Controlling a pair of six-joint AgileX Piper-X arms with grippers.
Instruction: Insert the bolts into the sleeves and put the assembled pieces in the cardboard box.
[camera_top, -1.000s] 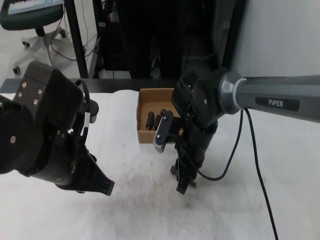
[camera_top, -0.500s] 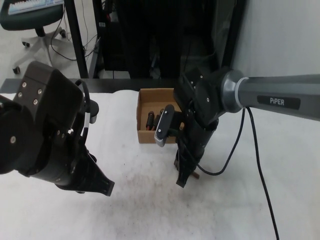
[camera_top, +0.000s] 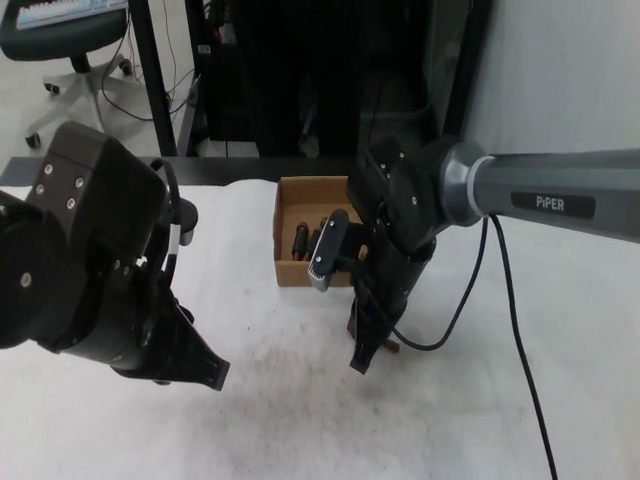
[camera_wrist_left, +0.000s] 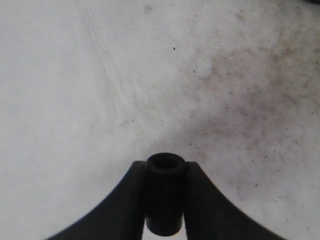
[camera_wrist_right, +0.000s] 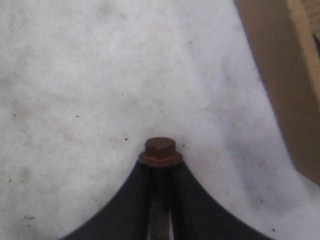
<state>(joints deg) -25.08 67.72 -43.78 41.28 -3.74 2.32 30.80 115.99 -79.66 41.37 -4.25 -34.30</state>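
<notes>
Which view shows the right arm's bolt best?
The right wrist view: the bolt is clamped in the right end effector, its hex head plain. The high view gives a small reddish bit beside that end effector.

I count one bolt (camera_wrist_right: 160, 150), one black sleeve (camera_wrist_left: 165, 200) and one cardboard box (camera_top: 292, 273) near the worktop's far edge. Dark pieces (camera_top: 300, 240) lie inside it, too bunched up to count. There are two arms, the left arm (camera_top: 80, 270) and the right arm (camera_top: 560, 200).

You get one printed mark in the high view: short white lettering on the right arm's forearm (camera_top: 553, 203) — a maker's name, so not read off. No numbers or signs are legible.
</notes>
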